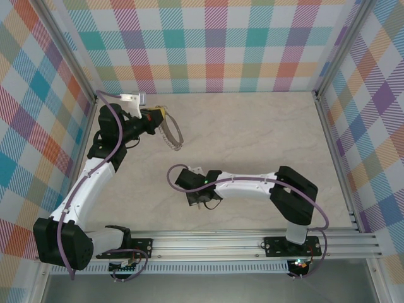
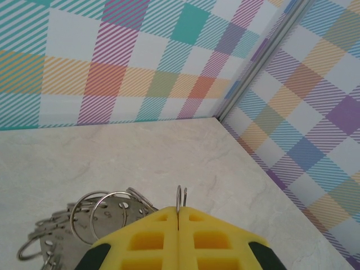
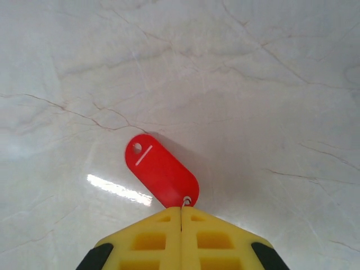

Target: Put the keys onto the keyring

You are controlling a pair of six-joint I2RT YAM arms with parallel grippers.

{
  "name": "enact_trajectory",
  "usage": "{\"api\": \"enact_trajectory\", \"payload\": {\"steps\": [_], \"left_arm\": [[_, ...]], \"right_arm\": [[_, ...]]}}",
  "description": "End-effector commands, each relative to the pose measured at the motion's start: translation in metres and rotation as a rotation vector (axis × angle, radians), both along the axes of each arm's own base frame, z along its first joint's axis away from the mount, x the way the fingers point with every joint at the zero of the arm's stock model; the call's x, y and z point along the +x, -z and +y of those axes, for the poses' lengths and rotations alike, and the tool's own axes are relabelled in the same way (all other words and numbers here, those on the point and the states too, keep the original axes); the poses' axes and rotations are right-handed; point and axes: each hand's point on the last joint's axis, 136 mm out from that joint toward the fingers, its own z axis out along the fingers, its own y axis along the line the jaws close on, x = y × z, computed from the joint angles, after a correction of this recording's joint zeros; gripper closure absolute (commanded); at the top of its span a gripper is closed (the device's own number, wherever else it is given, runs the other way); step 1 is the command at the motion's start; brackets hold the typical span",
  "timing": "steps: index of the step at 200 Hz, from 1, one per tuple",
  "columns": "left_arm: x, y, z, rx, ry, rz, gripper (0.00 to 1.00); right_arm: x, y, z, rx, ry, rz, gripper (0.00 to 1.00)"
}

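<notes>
My right gripper [image 3: 181,211] pinches the tiny red oval plastic key [image 3: 161,171] by its metal end; it looks light and slippery. My left gripper [image 2: 179,211] clamps the stiff grey metal keyring [image 2: 125,207].

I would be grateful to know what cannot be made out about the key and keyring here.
- Right wrist view: the near end of the red key, past its wire loop, is hidden by the right fingers.
- Left wrist view: the keyring is cut off by the bottom edge and partly covered by the left fingers.
- Top view: the keyring's loops are too small to count.
</notes>
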Motion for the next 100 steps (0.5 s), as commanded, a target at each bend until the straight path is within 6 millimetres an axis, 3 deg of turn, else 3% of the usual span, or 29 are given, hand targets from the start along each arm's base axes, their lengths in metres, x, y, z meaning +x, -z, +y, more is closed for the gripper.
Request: {"api": "enact_trajectory", "payload": {"steps": [1,100], "left_arm": [[0.000,-0.019,0.002,-0.028,0.011,-0.068,1.00],[0.002,-0.016,-0.001,-0.031,0.028,-0.052,1.00]], "right_arm": [[0.004,-0.007,-0.003,0.056,0.002,0.002,1.00],[0.006,0.024,-0.015,0.196,0.060,0.118,1.00]]}}
